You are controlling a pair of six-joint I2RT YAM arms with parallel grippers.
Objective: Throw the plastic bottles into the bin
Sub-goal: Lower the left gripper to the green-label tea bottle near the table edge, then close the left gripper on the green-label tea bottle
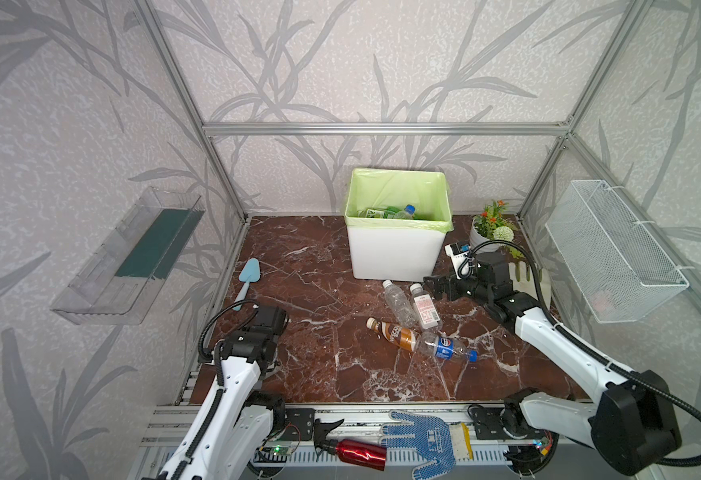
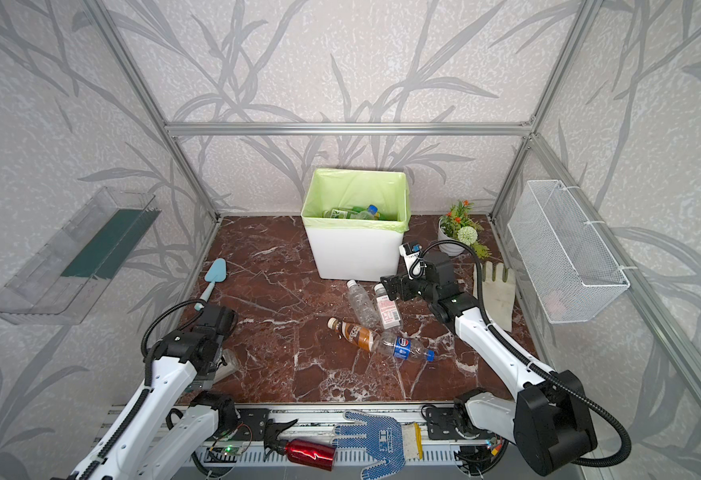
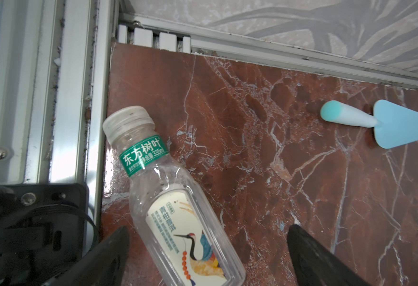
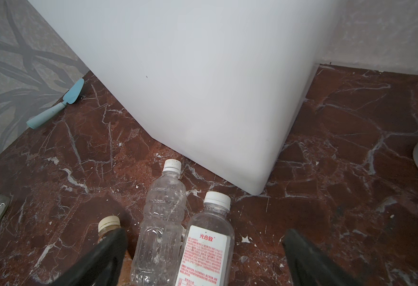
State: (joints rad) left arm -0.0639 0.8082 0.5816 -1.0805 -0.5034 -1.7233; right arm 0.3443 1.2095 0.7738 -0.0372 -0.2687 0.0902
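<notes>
Left end effector (image 3: 208,231) jaws apart over one bottle (image 3: 178,210); right end effector (image 4: 205,234) jaws apart over two bottles (image 4: 160,222) near bin (image 4: 203,86).

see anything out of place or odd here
Five plastic bottles lie outside the bin: four clustered before it, a crane-label bottle in the near-left corner beneath the open left gripper. A blue dotted glove and red spray bottle sit on the rig's front rail.
</notes>
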